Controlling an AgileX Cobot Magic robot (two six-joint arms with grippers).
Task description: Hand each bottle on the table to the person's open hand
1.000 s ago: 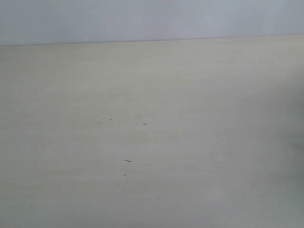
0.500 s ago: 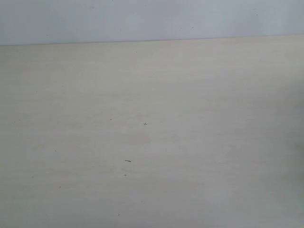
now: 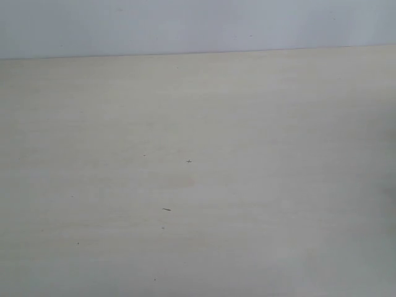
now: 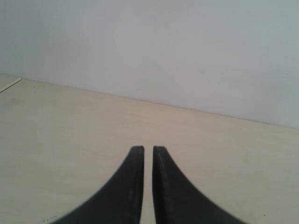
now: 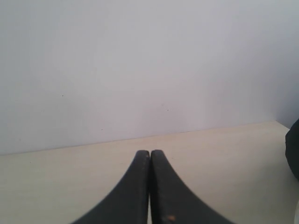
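The table (image 3: pixel 247 124) is a broad pale beige surface with a few tiny dark specks; nothing stands on the part I see. No bottles and no person's open hand show in any view. Neither gripper appears in the exterior view. In the left wrist view my left gripper (image 4: pixel 148 148) hovers low over the table (image 4: pixel 65 126), its black fingers nearly together with only a thin slit and nothing between them. In the right wrist view my right gripper (image 5: pixel 150 152) has its fingers pressed together, empty, above the table (image 5: pixel 224 154).
A plain pale wall (image 3: pixel 185 25) rises behind the table's far edge. A dark rounded object (image 5: pixel 294 148) pokes in at the edge of the right wrist view. A thin pale strip (image 4: pixel 10 85) lies near the table's edge in the left wrist view.
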